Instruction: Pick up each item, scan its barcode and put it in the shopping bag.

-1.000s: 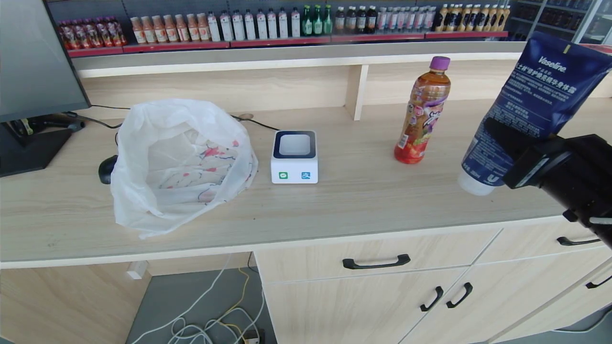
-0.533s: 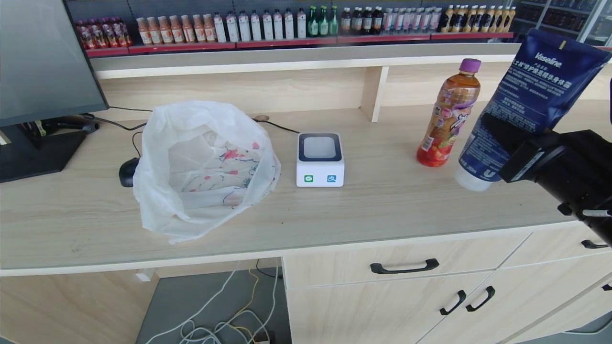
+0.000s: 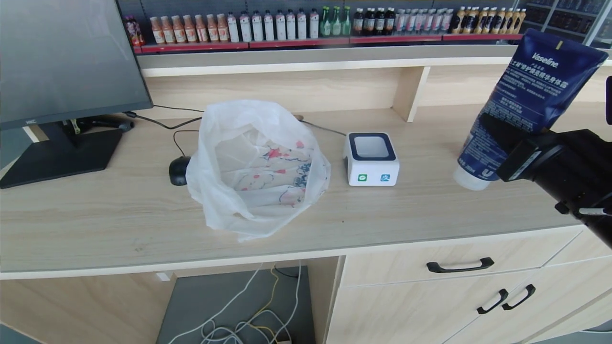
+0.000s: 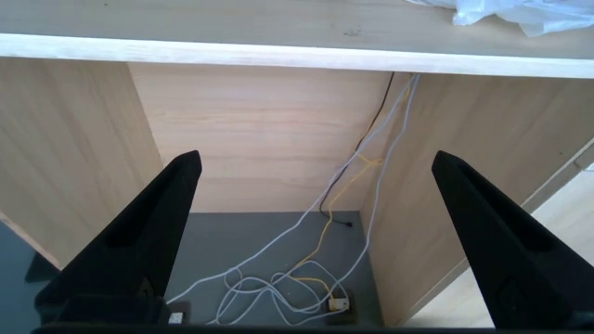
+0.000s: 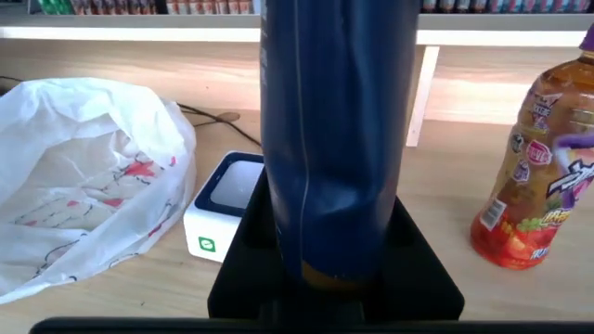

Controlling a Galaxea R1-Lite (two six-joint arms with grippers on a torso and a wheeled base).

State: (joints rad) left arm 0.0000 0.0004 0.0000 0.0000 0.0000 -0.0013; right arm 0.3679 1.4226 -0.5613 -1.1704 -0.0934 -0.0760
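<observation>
My right gripper [image 3: 503, 143] is shut on a dark blue lotion tube [image 3: 523, 95], held tilted with its white cap down just above the counter's right part. The white scanner box [image 3: 371, 158] with a dark top window stands to the tube's left. Further left sits the open white plastic shopping bag [image 3: 258, 162]. In the right wrist view the tube [image 5: 332, 139] rises between the gripper [image 5: 334, 274] fingers, with the scanner [image 5: 225, 206] and bag [image 5: 88, 176] beyond it and an orange tea bottle [image 5: 543, 176] beside it. My left gripper [image 4: 311, 250] is held open in front of the counter, about level with its top.
A monitor [image 3: 62, 62] on its stand and a black mouse [image 3: 178, 170] occupy the counter's left. A wooden divider [image 3: 411, 93] stands behind the scanner. Shelves of bottles [image 3: 311, 24] line the back. Drawers with black handles [image 3: 459, 265] are below; cables [image 4: 297, 278] lie on the floor.
The head view has swung left, so the counter's things sit further right in the picture. The tube in my right gripper is now nearer the scanner and covers the bottle.
</observation>
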